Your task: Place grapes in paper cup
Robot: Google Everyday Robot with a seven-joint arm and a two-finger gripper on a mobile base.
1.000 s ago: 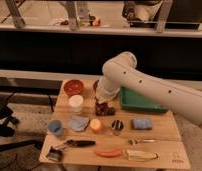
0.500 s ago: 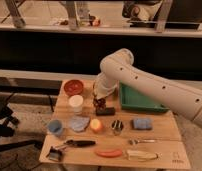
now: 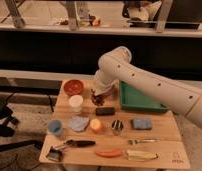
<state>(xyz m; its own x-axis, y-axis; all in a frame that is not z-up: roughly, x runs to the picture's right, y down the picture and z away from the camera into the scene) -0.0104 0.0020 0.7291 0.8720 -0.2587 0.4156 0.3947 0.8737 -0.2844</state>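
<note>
My gripper (image 3: 97, 95) hangs at the end of the white arm over the back middle of the wooden table (image 3: 159, 135). It is shut on the grapes (image 3: 99, 99), a dark red-purple bunch held well above the table top. The paper cup (image 3: 75, 103), white and upright, stands to the left of the grapes, about a cup's width away. The grapes are beside the cup, not over it.
A red bowl (image 3: 73, 87) stands behind the paper cup. A green tray (image 3: 139, 98) lies to the right of the gripper. In front are a black block (image 3: 105, 111), an orange fruit (image 3: 96, 125), a grey-blue cloth (image 3: 78, 123), a light blue cup (image 3: 55, 128), a metal cup (image 3: 117, 126), a blue sponge (image 3: 141, 123) and utensils along the front edge.
My gripper has moved a little left with the grapes in it, towards the paper cup. Nothing else on the table has moved.
</note>
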